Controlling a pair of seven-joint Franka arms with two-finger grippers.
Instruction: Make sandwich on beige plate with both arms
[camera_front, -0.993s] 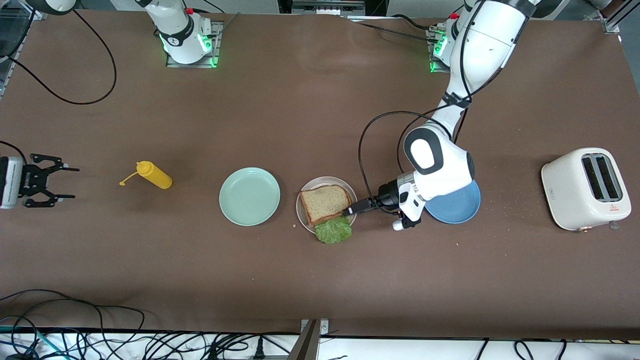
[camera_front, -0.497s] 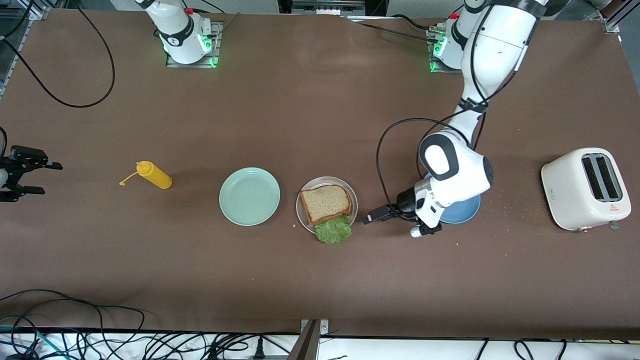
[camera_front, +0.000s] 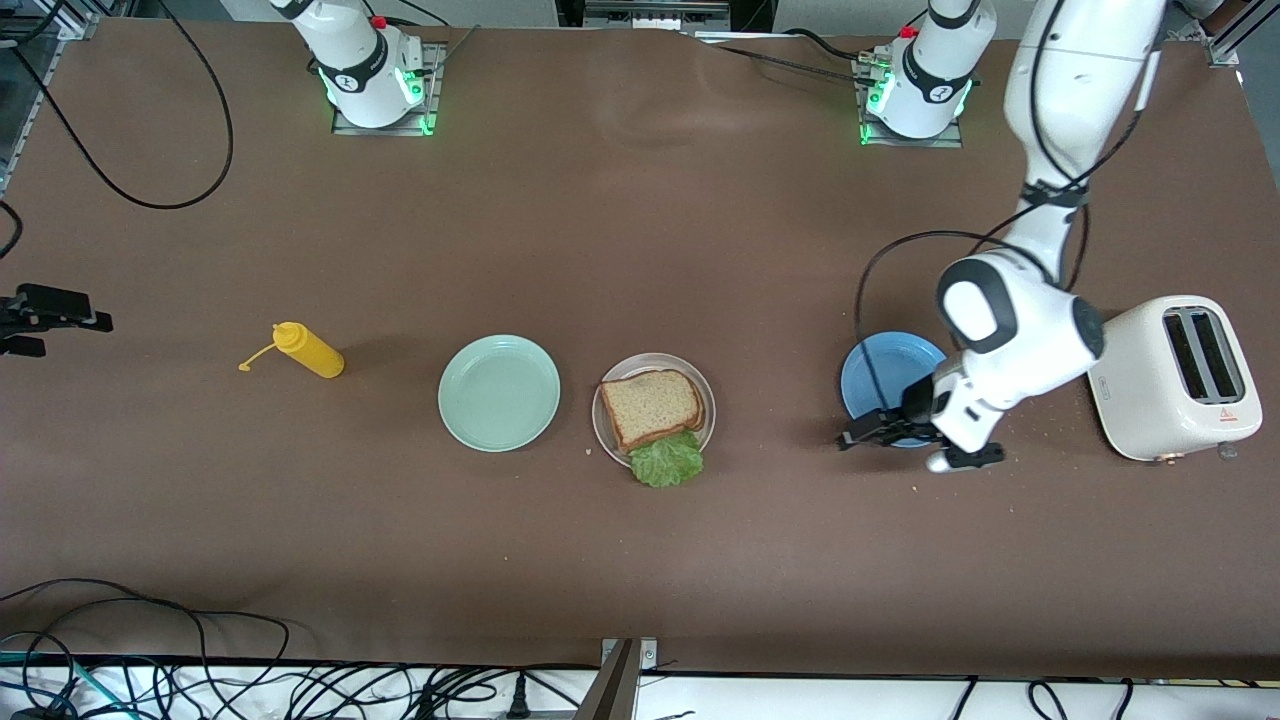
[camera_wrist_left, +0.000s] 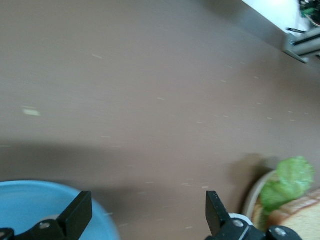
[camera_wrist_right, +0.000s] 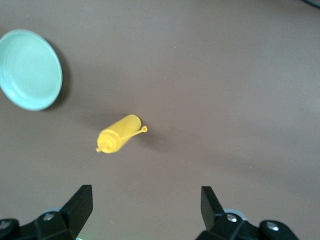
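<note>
The sandwich, brown bread with a green lettuce leaf sticking out toward the front camera, lies on the beige plate at mid-table. My left gripper hangs open and empty over the edge of a blue plate, apart from the sandwich. The left wrist view shows that gripper above bare table, with the blue plate, lettuce and bread at its borders. My right gripper is open and empty over the table's right-arm end. The right wrist view shows it above bare table.
A mint-green plate sits beside the beige plate toward the right arm's end, and a yellow mustard bottle stands upright farther that way. A white toaster stands at the left arm's end, close to the left arm's wrist.
The left gripper has drawn away from the sandwich toward the toaster, uncovering the blue plate. The right gripper has slid farther toward its end of the table and opened wider.
</note>
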